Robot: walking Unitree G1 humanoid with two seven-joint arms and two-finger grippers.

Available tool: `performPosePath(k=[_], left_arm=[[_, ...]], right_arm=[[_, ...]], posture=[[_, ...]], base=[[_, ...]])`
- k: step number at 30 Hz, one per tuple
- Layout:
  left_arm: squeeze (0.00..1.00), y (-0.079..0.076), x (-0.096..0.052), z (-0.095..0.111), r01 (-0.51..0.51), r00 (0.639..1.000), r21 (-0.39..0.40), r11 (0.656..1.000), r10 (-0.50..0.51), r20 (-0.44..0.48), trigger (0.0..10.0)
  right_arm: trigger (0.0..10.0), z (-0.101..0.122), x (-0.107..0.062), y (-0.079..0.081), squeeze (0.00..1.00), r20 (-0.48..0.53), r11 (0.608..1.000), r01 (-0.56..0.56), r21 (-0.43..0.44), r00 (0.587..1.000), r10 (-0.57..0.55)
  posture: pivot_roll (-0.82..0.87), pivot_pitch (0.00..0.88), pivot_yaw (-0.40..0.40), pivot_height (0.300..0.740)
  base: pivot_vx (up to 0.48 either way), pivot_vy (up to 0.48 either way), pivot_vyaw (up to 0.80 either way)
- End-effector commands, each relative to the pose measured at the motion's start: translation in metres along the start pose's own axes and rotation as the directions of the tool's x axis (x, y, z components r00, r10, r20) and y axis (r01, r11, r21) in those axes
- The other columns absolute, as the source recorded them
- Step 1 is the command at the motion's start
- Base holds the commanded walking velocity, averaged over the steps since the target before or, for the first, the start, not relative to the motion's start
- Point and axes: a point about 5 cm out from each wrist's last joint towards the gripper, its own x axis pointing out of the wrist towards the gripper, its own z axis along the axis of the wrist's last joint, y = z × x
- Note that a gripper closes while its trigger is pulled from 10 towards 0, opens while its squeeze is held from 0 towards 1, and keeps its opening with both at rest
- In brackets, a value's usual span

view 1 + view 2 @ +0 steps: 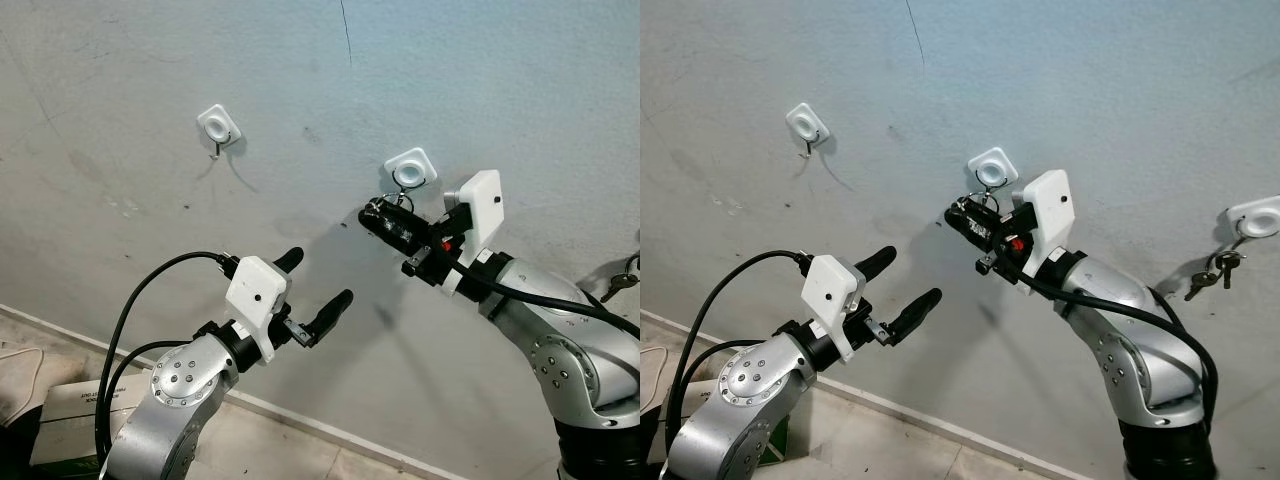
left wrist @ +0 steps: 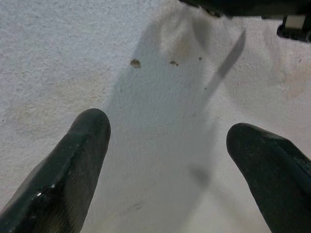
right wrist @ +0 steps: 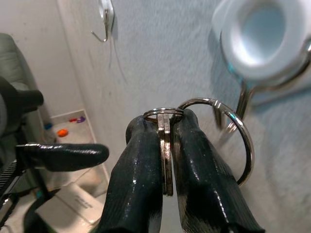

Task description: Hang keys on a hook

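Right claw (image 3: 165,145) raised, pinching keys (image 3: 166,150) beside middle hook (image 3: 243,104)

Keys (image 3: 166,150) seemingly half hidden between jaws

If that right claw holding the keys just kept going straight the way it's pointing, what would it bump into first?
Most likely the white square wall hook. The right gripper, shut on the silver keys, points at the grey wall just beside that hook, and the key ring seems already at its wire. Depth is unclear.
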Motion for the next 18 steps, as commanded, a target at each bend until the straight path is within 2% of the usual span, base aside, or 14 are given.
performPosePath(k=[1, 10, 17, 18], left_arm=[[0.00, 0.000, 0.001, 0.000, 0.009, 1.000, 0.010, 1.000, -0.009, -0.009, 10.0], [0.00, -0.001, 0.001, 0.000, 0.011, 1.000, 0.011, 1.000, -0.011, -0.012, 10.0], [0.00, -0.002, 0.001, 0.000, 0.014, 1.000, 0.008, 1.000, -0.014, -0.014, 10.0], [0.00, -0.002, 0.001, 0.000, 0.015, 1.000, 0.007, 1.000, -0.015, -0.013, 10.0]], right_arm=[[10.0, -0.003, -0.002, -0.001, 0.00, -0.009, 1.000, -0.001, 0.029, 1.000, 0.001], [10.0, -0.016, -0.001, 0.001, 0.00, -0.043, 0.999, -0.001, 0.046, 0.999, 0.003], [10.0, -0.019, 0.005, 0.003, 0.00, -0.023, 0.993, 0.105, -0.046, 0.994, -0.106], [10.0, -0.020, 0.005, 0.004, 0.56, -0.022, 0.992, 0.112, -0.055, 0.993, -0.113]], posture=[[0.08, 0.035, 0.008, 0.740], [0.08, 0.037, 0.010, 0.740], [0.08, 0.040, 0.007, 0.740], [0.08, 0.040, 0.006, 0.740]], base=[[0.000, 0.000, 0.00], [0.000, 0.000, 0.00], [0.000, 0.000, 0.00], [0.000, 0.000, 0.00]])
